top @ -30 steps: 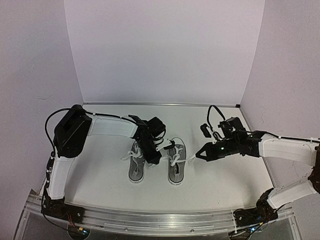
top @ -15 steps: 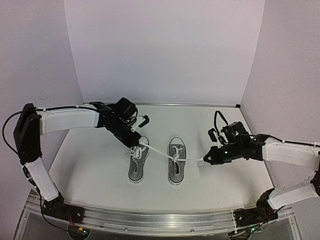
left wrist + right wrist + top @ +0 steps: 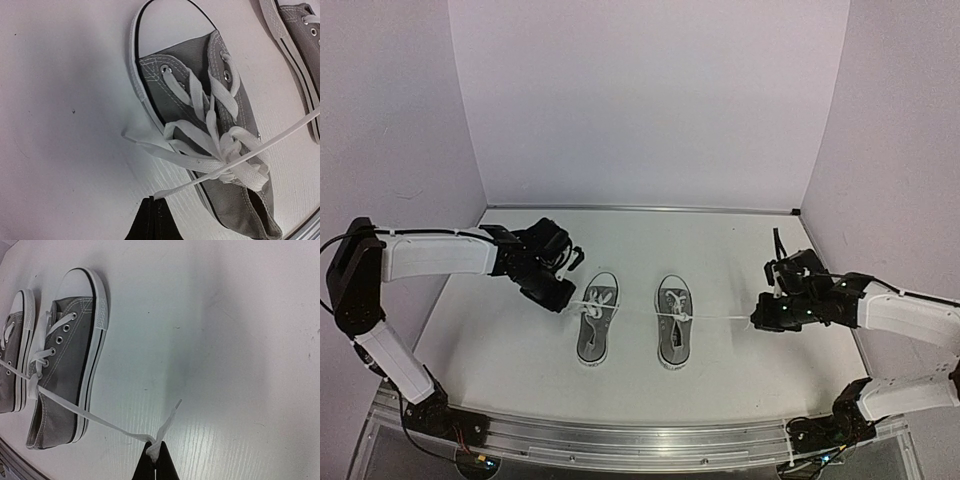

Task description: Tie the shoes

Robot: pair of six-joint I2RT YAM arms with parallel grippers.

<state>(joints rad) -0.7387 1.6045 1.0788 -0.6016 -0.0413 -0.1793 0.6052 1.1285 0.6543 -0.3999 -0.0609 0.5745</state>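
Two small grey sneakers stand side by side, toes away from me: the left shoe [image 3: 593, 325] and the right shoe [image 3: 672, 325]. My left gripper [image 3: 563, 301] is left of the left shoe, shut on one white lace end [image 3: 172, 188]. That lace runs over the left shoe [image 3: 220, 150], whose own laces are bunched in a knot, to the right shoe's knot [image 3: 678, 317]. My right gripper [image 3: 758, 321] is right of the right shoe [image 3: 65, 365], shut on the other lace end [image 3: 159, 444]. The lace [image 3: 720, 319] is stretched straight between both grippers.
The shoes sit on a white tabletop [image 3: 650, 240] enclosed by white walls at the back and sides. A metal rail [image 3: 640, 440] runs along the near edge. The left shoe also shows at the left edge of the right wrist view [image 3: 12, 355].
My left gripper has drawn its lace end out to the left past the left shoe, and my right gripper has moved right. The lace has gone from slack to a straight line.
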